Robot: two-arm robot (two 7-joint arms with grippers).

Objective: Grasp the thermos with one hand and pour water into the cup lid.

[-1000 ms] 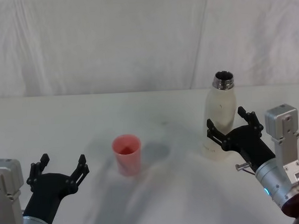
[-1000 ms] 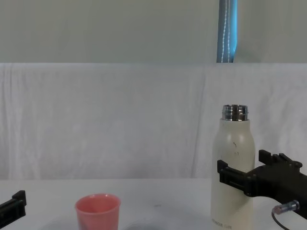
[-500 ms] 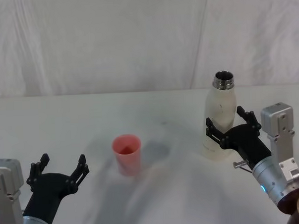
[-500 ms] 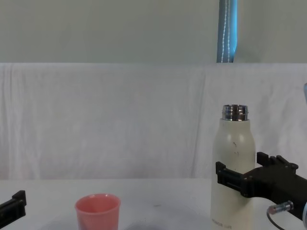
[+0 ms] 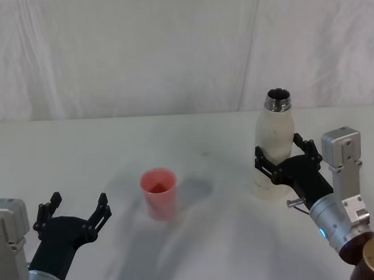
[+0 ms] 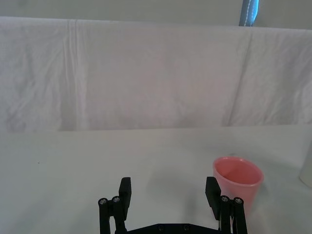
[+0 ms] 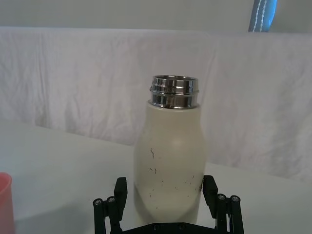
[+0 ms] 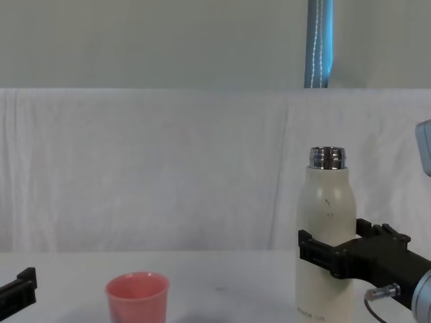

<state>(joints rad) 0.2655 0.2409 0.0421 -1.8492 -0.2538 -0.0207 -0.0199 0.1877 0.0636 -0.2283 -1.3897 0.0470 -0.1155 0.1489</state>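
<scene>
The right end effector (image 5: 281, 163) sits low over the counter (image 5: 205, 139) with its black fingers spread to either side of the thermos (image 5: 274, 145), bracketing the lower half of the cream-white body; in the right wrist view the fingers (image 7: 120, 189) stand just beside the bottle's flanks, and whether they press on it cannot be told, so the grip reads as open around the bottle rather than clamped. The thermos (image 8: 326, 235) stands upright on the counter between those fingers, its steel neck uncapped and well above them. The cup lid (image 5: 159, 193), pink and upright with its rim up, stands well apart from the right end effector, toward the robot's left. The left end effector (image 5: 75, 214) hangs low with its fingers spread open and holding nothing, and the cup lid (image 6: 237, 185) is just ahead of it, off toward its right finger.
</scene>
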